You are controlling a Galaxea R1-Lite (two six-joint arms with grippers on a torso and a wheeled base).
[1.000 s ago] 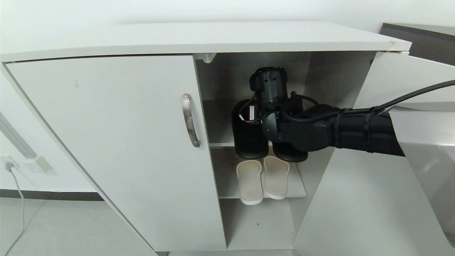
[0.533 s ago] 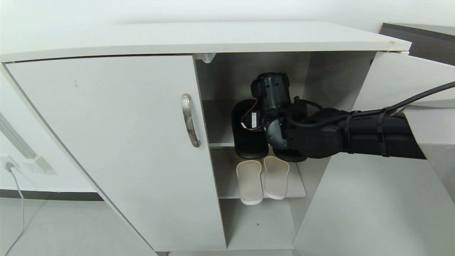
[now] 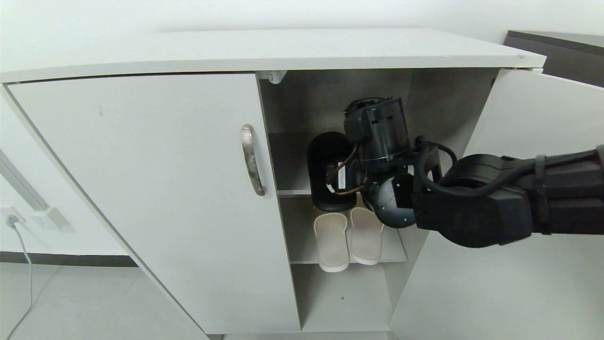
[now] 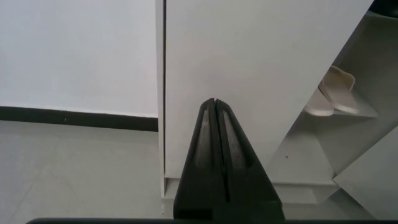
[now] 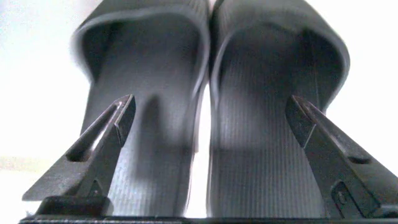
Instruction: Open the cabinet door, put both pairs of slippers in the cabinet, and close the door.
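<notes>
The white cabinet (image 3: 283, 47) has its left door (image 3: 141, 189) closed and its right door (image 3: 495, 264) swung open. A black pair of slippers (image 3: 325, 160) lies on the upper shelf; a white pair of slippers (image 3: 349, 238) lies on the shelf below. My right arm's wrist (image 3: 377, 137) hangs in the opening, in front of the black pair. In the right wrist view my right gripper (image 5: 211, 124) is open, its fingers (image 5: 109, 140) spread wide and clear of the black slippers (image 5: 211, 93). My left gripper (image 4: 214, 102) is shut on nothing, low before the left door (image 4: 249, 56), with the white slippers (image 4: 333, 93) off to one side.
A metal handle (image 3: 252, 160) runs down the closed door's inner edge. The bottom compartment (image 3: 342, 297) holds nothing. A wall socket with a cable (image 3: 12, 219) sits low on the left. Pale floor (image 4: 74, 168) spreads in front of the cabinet.
My right arm has drawn back out of the cabinet, towards the camera and to the right. The black slippers stay on the upper shelf, more of the left one showing.
</notes>
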